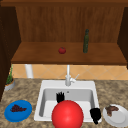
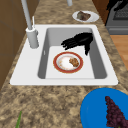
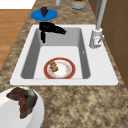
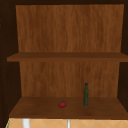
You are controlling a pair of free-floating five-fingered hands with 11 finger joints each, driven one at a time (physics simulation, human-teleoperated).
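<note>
Even, soft light; shadows faint, perhaps none.

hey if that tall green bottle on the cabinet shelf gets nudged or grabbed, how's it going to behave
The bottle is tall and narrow on a small base, so a push near its neck would probably tip it rather than slide it. It looks like glass, so likely stiff, smooth and breakable if it falls. The tomato sits apart to its left on the shelf, so a topple that way might reach it.
</note>
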